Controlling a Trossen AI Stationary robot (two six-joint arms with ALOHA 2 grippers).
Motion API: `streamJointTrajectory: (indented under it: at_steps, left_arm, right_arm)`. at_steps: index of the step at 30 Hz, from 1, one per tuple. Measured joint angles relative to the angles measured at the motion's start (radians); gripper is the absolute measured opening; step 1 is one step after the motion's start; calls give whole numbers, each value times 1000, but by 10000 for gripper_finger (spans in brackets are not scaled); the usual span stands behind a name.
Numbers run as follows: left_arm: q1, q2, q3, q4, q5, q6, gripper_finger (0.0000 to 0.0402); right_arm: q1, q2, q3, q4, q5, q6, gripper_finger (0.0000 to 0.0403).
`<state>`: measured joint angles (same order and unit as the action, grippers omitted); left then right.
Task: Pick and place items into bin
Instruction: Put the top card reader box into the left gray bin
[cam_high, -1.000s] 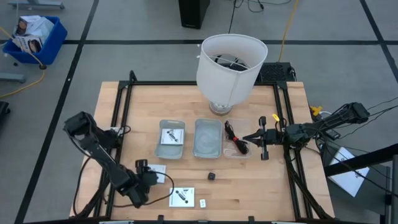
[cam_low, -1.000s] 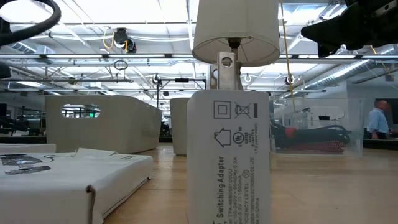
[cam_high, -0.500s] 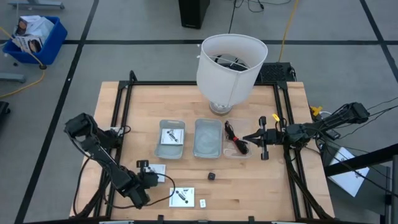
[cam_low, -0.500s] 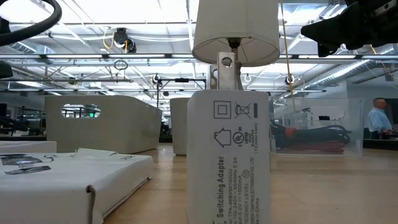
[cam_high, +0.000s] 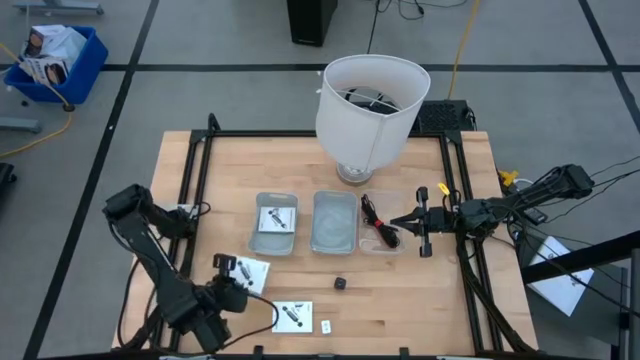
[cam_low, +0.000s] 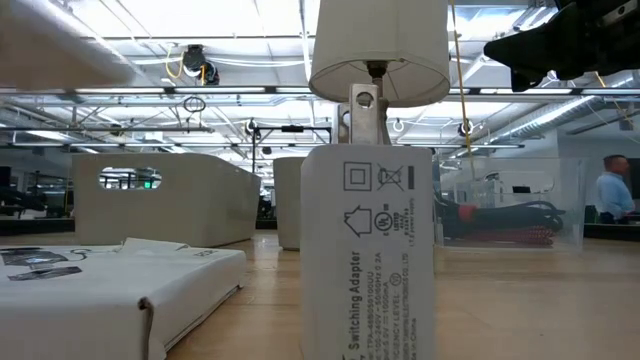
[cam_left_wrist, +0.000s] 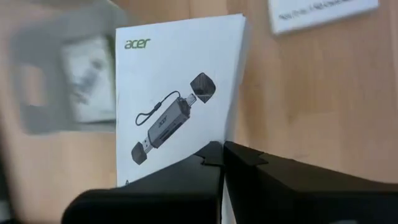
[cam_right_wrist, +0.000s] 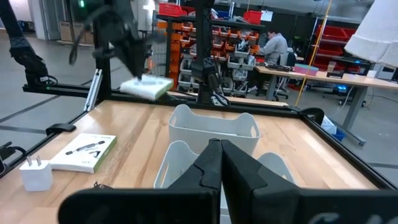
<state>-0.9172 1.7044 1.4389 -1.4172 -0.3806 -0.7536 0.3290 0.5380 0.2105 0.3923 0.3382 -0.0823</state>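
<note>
My left gripper (cam_high: 236, 284) is at the table's near left, shut on a white packet (cam_left_wrist: 174, 99) with black print. The right wrist view shows that packet (cam_right_wrist: 146, 87) clear of the table. A second packet (cam_high: 293, 315) lies flat and a small white adapter (cam_high: 325, 326) stands upright near the front edge. A tiny black cube (cam_high: 340, 283) lies in front of the bins. The left bin (cam_high: 262, 243) holds a third packet (cam_high: 275, 219). The right bin (cam_high: 366, 247) holds a black coiled cable (cam_high: 377, 222). My right gripper (cam_high: 393, 221) hangs shut over the right bin. My left gripper pinches the packet's near edge (cam_left_wrist: 214, 138), close to one corner, between its two fingers. The rest of the packet reaches out past the fingertips with its printed face toward the wrist camera. It is lifted clear of the table, and the gripper comes at it from above.
A big white lampshade (cam_high: 370, 95) stands at the far middle behind the bins. The middle bin (cam_high: 334, 222) has nothing in it. Black rails (cam_high: 196, 170) frame the wooden table. Bare wood lies right of the cube. A person (cam_low: 612, 195) stands in the room beyond.
My left gripper has taken hold of the packet at the near left and raised it off the table, going almost straight up. The packet has turned a little and now hangs clear. My right gripper has kept still.
</note>
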Motion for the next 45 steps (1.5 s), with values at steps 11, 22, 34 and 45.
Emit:
streamJointTrajectory:
  at_steps: [11,22,34,45]
  left_arm:
    - [216,-2,4,-150,-203,821,3]
    - [392,-24,-187,-135,-325,1182,2]
    - [392,-26,-286,23,-326,1364,4]
    - [398,-26,-285,84,-249,1338,45]
  right_arm:
    - [0,0,0,0,0,11,0]
    - [0,0,0,0,0,10,0]
    - [0,0,0,0,0,7,0]
    - [0,0,0,-1,0,10,0]
